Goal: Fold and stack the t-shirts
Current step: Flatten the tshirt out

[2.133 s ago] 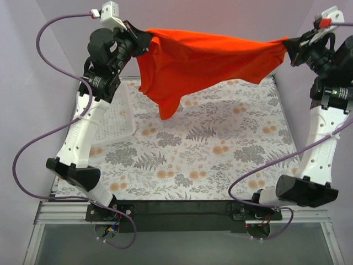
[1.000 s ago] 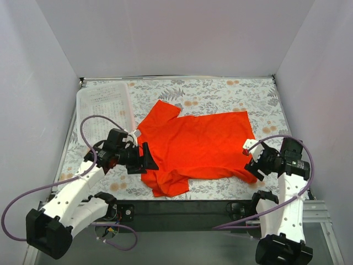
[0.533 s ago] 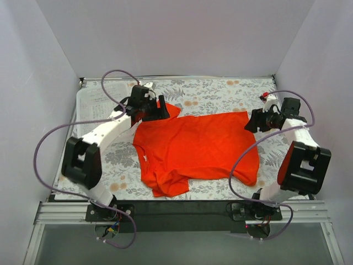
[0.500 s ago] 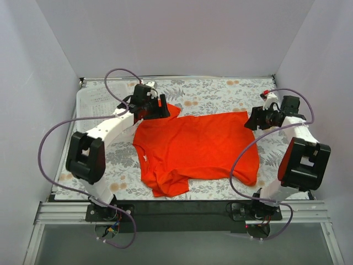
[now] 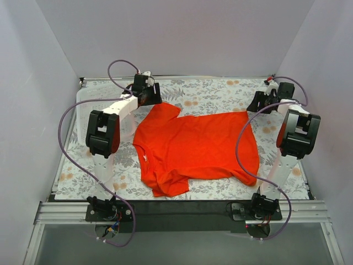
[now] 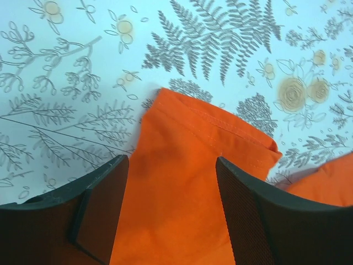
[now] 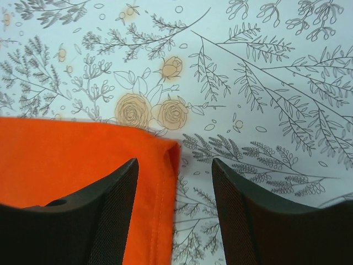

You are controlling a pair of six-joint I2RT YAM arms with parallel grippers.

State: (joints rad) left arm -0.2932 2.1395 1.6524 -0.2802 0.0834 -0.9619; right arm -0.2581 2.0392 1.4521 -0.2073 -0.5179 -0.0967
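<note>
Currently: one orange-red t-shirt (image 5: 198, 143), spread flat but unfolded mid-counter (image 5: 215, 91), near sleeve rumpled; left jaws open astride far sleeve, right jaws open astride far hem corner, neither gripping; folding and stacking outstanding.

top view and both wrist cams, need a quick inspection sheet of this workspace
surface: table with a floral cover, lying flat.
job's things: one t-shirt, spread out and not folded, near-left part bunched.
clutter: white basket at far left.
end effectors: left end effector open, straddling a sleeve; right end effector open over the far-right hem corner; neither holds fabric.
cables: purple cables loop at both sides; the right one crosses above the shirt's right edge.
surroundings: plain walls on three sides; nothing else seen.
</note>
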